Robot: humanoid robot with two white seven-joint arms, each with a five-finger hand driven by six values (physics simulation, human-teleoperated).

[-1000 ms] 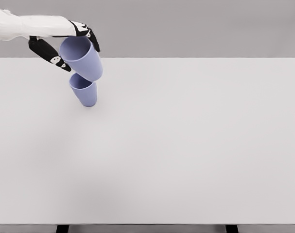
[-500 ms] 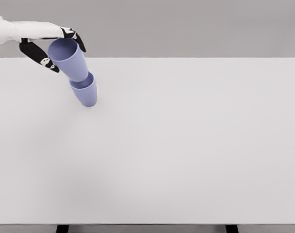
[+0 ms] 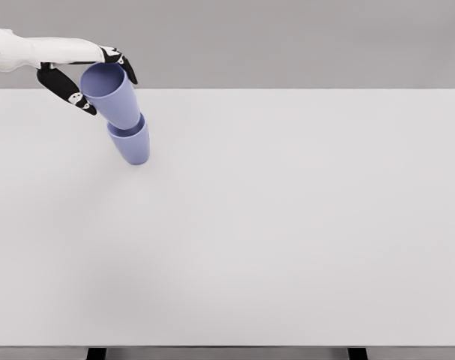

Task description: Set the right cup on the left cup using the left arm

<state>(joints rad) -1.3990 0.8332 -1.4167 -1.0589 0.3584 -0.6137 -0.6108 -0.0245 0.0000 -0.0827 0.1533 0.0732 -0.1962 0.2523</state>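
Head view: the left hand (image 3: 85, 79) is reaching in from the upper left, its fingers (image 3: 128, 69) curling around the rim of the upper lavender cup (image 3: 113, 94). This cup is tilting, its base held just above the lower lavender cup (image 3: 131, 142), which is standing on the white table (image 3: 287, 225) near the far left corner.

In the upper left of the frame you have two cups, one held above the other (image 3: 287, 225): the lower cup (image 3: 132, 145) stands near the table's far edge, and the upper cup (image 3: 112, 94) is held tilted over its mouth, leaning up-left. Your left hand (image 3: 81, 71) reaches in from the left, its fingers (image 3: 71, 91) beside the upper cup's rim.
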